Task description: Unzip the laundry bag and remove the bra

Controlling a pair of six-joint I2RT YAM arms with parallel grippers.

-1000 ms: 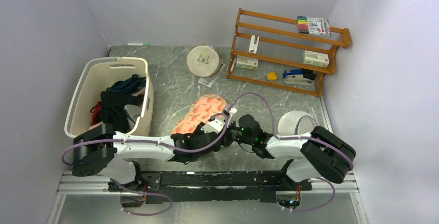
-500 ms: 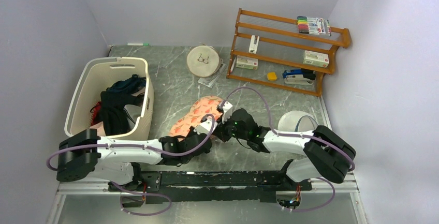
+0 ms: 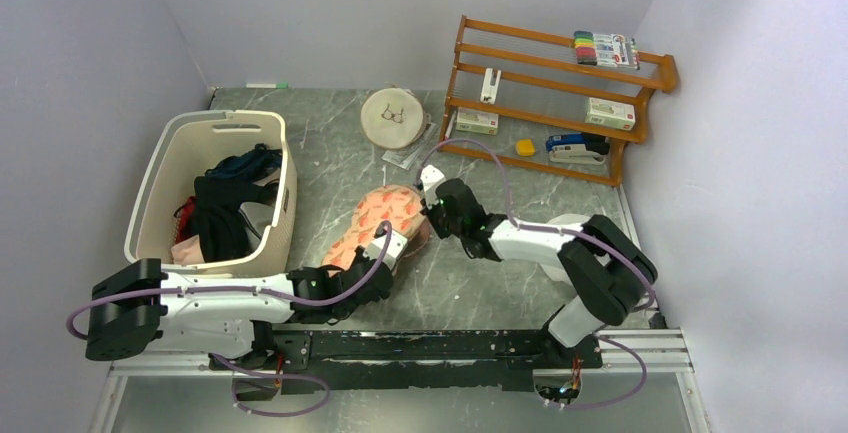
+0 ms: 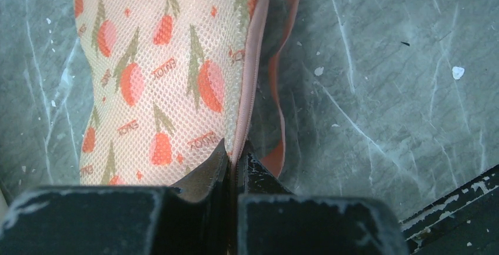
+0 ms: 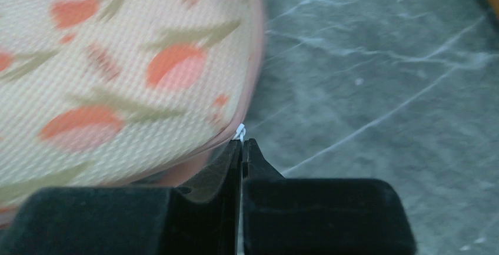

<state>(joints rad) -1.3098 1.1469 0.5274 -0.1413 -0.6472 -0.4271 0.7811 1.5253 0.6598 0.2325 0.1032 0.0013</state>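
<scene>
The soft, light peach-pink floral mesh laundry bag is lying mid-table, likely sliding easily. The left gripper is pinching its seam, and the right gripper is nipping what looks like the tiny white zipper tab.

laundry bag blurred — its inside hidden

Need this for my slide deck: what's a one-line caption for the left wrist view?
Left tool shut on the edge of the floral laundry bag, lying on the grey table.
</scene>
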